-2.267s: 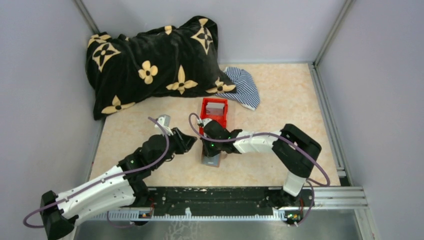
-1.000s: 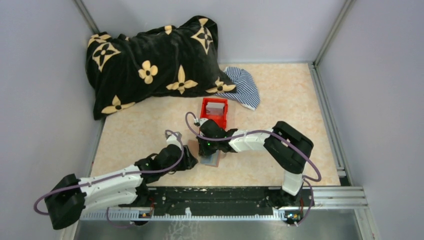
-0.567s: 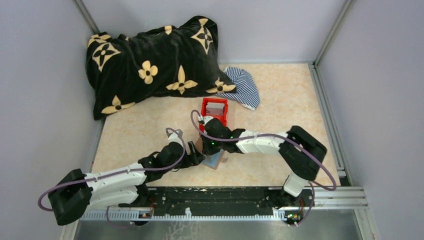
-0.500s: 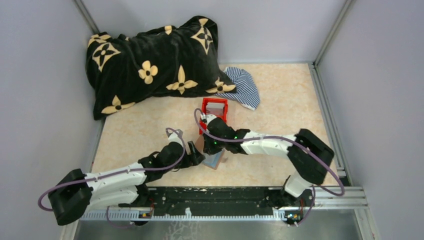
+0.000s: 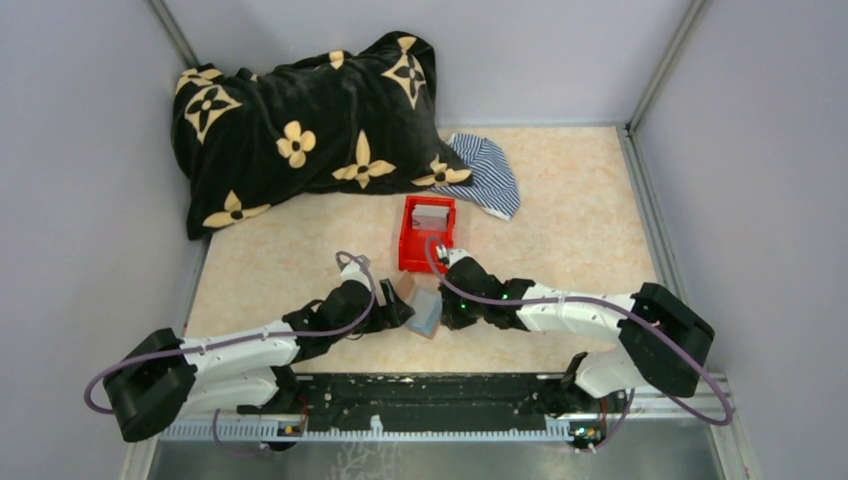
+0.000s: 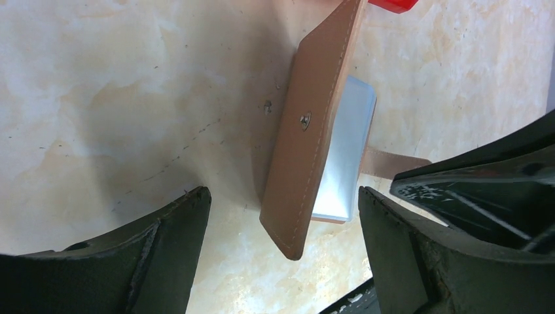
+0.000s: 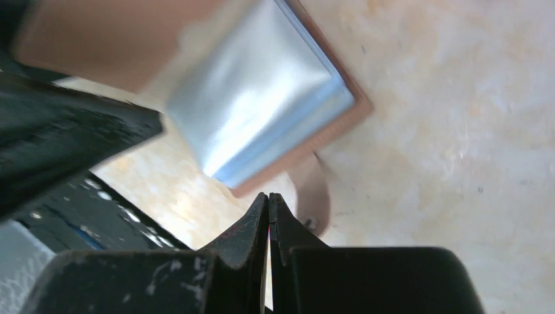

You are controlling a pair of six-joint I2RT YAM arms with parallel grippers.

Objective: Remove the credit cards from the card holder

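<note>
Having slid right off the card holder [image 5: 424, 314], the right jaws sit pinched together; left jaws gape wide.

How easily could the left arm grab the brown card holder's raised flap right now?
Probably easily: the left gripper is open, and the card holder has its raised flap right ahead, in line with the gap between the fingers. The shut right gripper is at its other side, not blocking.
</note>
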